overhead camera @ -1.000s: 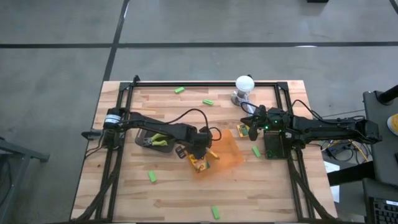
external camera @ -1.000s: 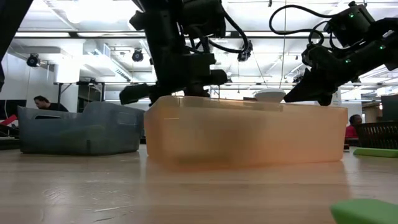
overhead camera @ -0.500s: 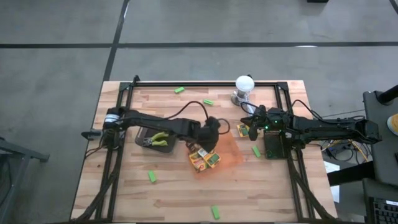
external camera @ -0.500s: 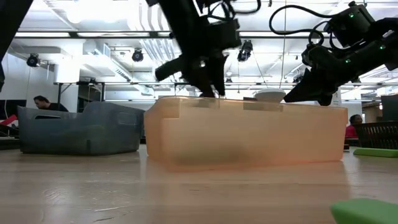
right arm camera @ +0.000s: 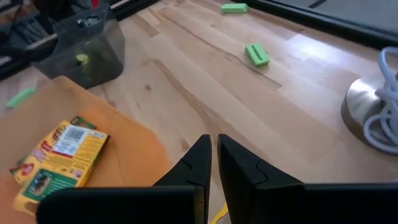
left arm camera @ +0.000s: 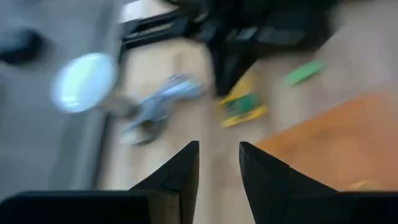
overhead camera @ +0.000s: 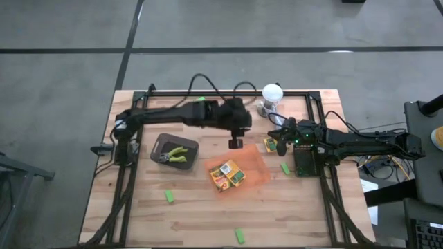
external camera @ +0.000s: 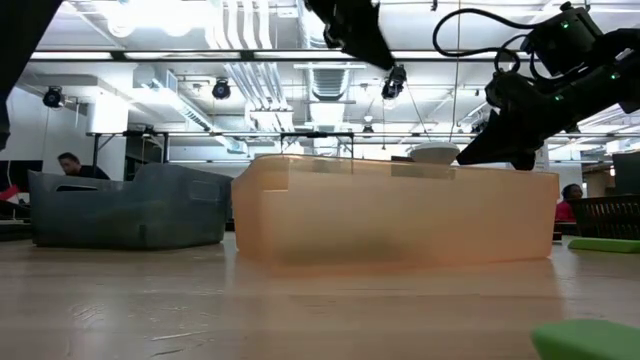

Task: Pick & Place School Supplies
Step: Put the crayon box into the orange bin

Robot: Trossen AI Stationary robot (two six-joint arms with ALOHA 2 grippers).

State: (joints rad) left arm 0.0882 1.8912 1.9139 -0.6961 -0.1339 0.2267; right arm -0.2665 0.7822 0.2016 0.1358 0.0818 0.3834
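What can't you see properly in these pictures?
- Low view: whatever lies inside the orange translucent plastic tray; its frosted wall hides it.
- Left wrist view: the yellow-and-green crayon box on the wooden table; its print is blurred.
- High view: the yellow-handled tools in the dark grey plastic bin; too small to identify.

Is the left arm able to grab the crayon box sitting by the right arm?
Probably yes. The left hand hovers part open and empty, high up and to the left of that crayon box, with bare table between. But the right hand hangs right at the box, so the arms might bump.
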